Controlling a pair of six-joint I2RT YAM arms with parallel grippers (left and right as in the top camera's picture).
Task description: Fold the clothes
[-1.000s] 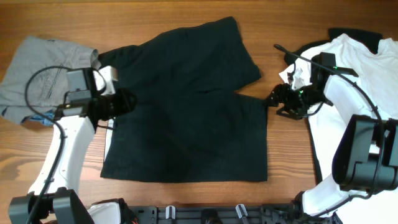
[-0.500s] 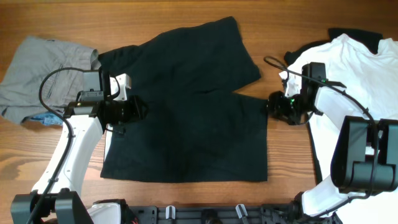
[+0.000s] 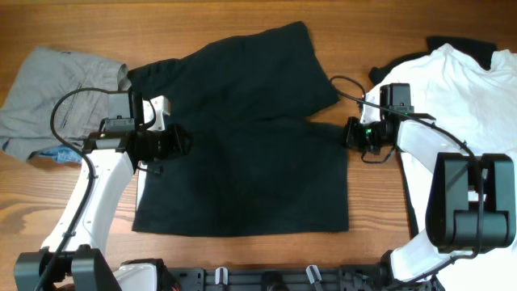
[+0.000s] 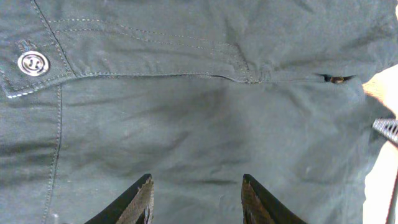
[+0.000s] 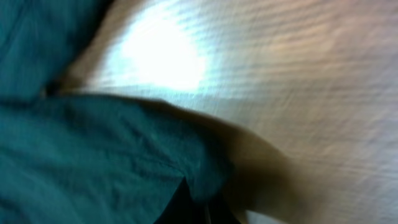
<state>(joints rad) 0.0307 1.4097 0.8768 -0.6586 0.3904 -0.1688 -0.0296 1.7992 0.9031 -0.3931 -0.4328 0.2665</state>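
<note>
Clothes: the black garment lies spread at the centre of the table. The grey trousers are at 10 o'clock and the white T-shirt at 3 o'clock.
Left pincer: part open, holding nothing, well above the black cloth near its 9 o'clock edge. A metal button and a stitched seam lie ahead of it.
Right pincer: at the garment's 3 o'clock edge. My wrist view is blurred, so I cannot tell whether it grips the cloth.
Risk: lowering and closing the left pincer here may, I judge, bunch cloth inboard of the edge or take every layer at the thick seam. If the right grip misses, only one side lifts and the fold skews.
Change: against one second ago, the left pincer has moved inward over the cloth. The right pincer has moved toward 9 o'clock, coming down and closing at the garment's edge.
</note>
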